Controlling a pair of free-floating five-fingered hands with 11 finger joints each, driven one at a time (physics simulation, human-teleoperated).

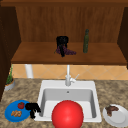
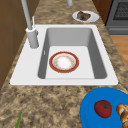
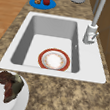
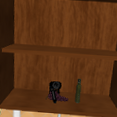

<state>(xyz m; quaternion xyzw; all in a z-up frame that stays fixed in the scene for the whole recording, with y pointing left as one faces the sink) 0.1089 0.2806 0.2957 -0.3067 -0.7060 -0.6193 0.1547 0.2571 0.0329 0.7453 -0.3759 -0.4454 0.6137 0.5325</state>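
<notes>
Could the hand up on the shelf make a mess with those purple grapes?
Maybe. The right hand is on the grapes near the shelf's front edge, so they might roll off toward the sink below. The green bottle stands close by, and a sideways bump could tip it. The left hand hangs by the blue plate.

Both the left hand (image 1: 32, 107) and the right hand (image 1: 62, 43) are plain matte black, mechanical grippers, each with two jaw-like fingers.
</notes>
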